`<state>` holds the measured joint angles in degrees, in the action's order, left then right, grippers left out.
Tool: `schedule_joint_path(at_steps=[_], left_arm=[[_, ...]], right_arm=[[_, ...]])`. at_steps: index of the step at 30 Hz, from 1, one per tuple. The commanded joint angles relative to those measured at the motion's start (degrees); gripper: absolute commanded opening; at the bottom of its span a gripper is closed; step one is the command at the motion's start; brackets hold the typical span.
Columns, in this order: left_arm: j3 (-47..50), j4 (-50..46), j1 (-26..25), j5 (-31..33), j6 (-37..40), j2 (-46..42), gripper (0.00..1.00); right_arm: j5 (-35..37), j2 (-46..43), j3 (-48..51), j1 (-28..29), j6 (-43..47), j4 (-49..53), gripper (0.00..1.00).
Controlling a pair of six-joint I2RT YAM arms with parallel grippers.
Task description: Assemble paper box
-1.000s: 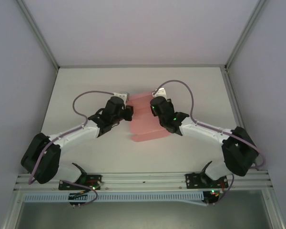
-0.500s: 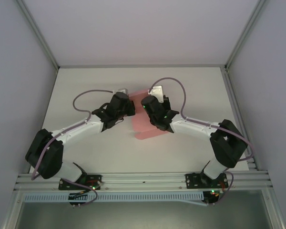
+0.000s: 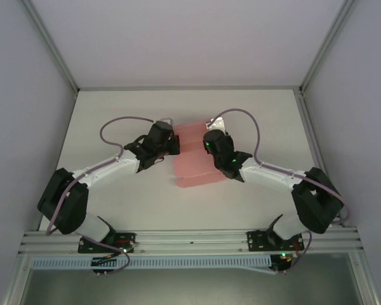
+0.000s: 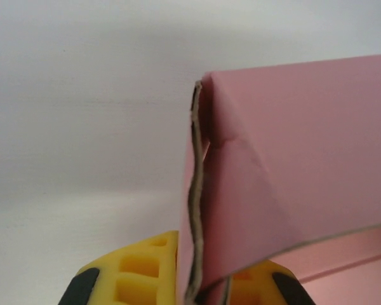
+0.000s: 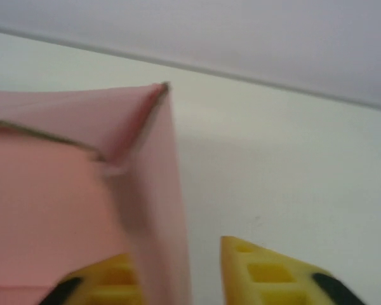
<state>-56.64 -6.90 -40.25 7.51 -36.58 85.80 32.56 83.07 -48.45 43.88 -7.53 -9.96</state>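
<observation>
Your left end effector [image 4: 203,276] pinches the left wall of the paper box [image 3: 192,168]. The box lies mid-counter [image 3: 114,121] between both arms, equally near each, long axis running away from the bases. Your right end effector [image 5: 178,257] straddles the right wall, fingers spread. No legible writing or brand found.
</observation>
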Motion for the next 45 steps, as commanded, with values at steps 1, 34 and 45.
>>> schedule_joint_path(at_steps=[1,34,45], left_arm=[[-2.09,-2.20,2.26,1.84,5.09,-0.35,0.00],[-36.31,-49.52,-7.26,12.75,67.40,22.16,0.00],[-44.69,-47.11,-13.07,24.64,79.34,38.60,0.00]], right_arm=[[-17.02,-5.10,3.22,-2.02,3.27,-6.12,0.48],[-1.54,-50.06,12.28,-11.89,-6.18,29.45,1.00],[-3.43,-48.96,13.91,-14.94,-5.42,28.41,1.00]])
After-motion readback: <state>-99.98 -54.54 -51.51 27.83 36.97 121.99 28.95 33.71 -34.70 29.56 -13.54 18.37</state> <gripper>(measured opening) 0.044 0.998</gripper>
